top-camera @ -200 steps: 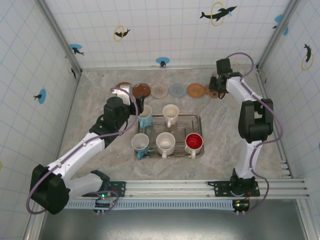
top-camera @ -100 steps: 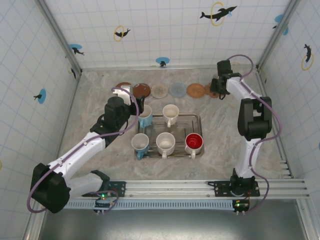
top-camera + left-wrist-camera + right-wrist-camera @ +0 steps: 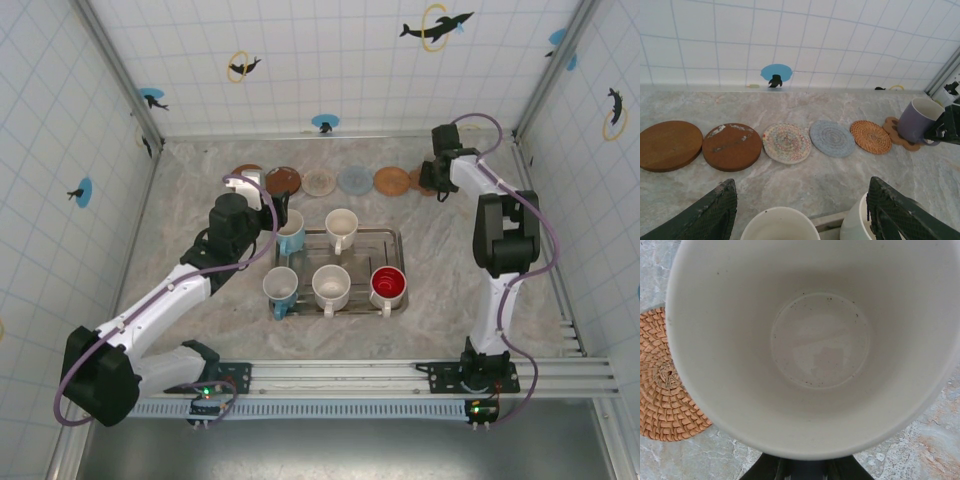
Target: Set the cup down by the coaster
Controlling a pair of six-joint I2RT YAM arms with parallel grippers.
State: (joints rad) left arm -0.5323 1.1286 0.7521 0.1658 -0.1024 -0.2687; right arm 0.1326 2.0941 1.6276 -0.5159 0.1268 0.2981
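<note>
The right claw (image 3: 435,178) is at the far right of the worktop (image 3: 450,265), close to the back edge. It holds the purple cup (image 3: 918,121) by its handle. The cup leans a little. It is over the brown flower-shaped coaster (image 3: 895,131), at the right end of the coaster row. I cannot tell if its bottom rests on that coaster. The cup is white inside, with tiny dark specks.

Just to the left of the cup is the orange woven coaster (image 3: 870,136). Next in the row come the grey-blue coaster (image 3: 832,138), the pale woven coaster (image 3: 786,143) and two round brown wooden coasters (image 3: 732,147).

The left claw (image 3: 281,218) is wide open. It hangs at the far left corner of the metal tray (image 3: 399,252). A blue cup (image 3: 292,238) sits well below its fingers (image 3: 715,215). A red cup (image 3: 388,286) stands at the near right corner of the tray.
</note>
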